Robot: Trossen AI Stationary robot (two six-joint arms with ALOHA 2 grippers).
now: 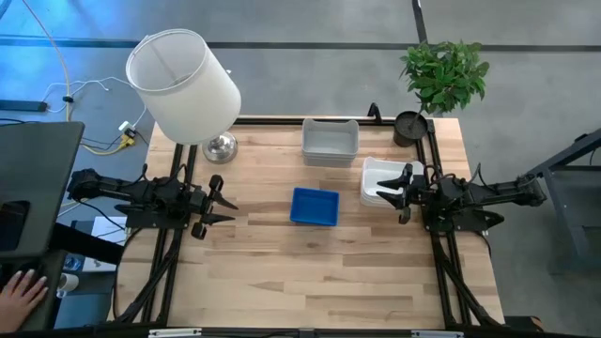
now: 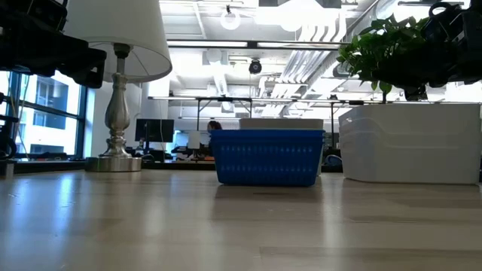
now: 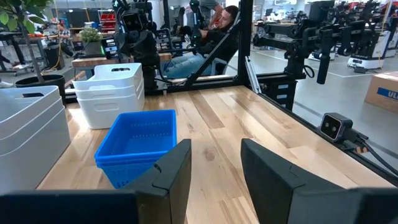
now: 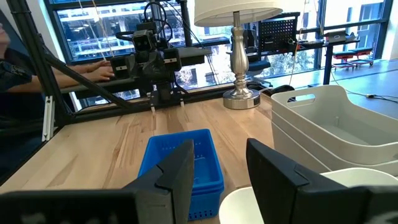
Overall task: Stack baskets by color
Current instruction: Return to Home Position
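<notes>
While both arms wait at the side edges of the counter (image 1: 282, 272), the blue baskets (image 1: 314, 207) sit nested in one stack near the middle of the wood, and everything else is easiest placed from that stack. Behind it, towards the far edge, stand the light grey baskets (image 1: 330, 141), nested together. To its right and a little farther back stand the white baskets (image 1: 374, 171), also nested, with bare wood between them and the blue ones. The left gripper (image 1: 223, 200) is well off to the left of the blue stack, pointing towards it, its jaws apart and holding nothing. The right gripper (image 1: 387, 192) is on the opposite side, its jaws likewise apart and empty, their tips over the white stack as seen from above. Far back and left of the blue stack stands a lamp (image 1: 183, 80) with a big white shade. Far back and right of it, beyond the white baskets, is a potted plant (image 1: 443, 73). A person's hand (image 1: 21, 286) shows off the counter, far to the stack's left.
</notes>
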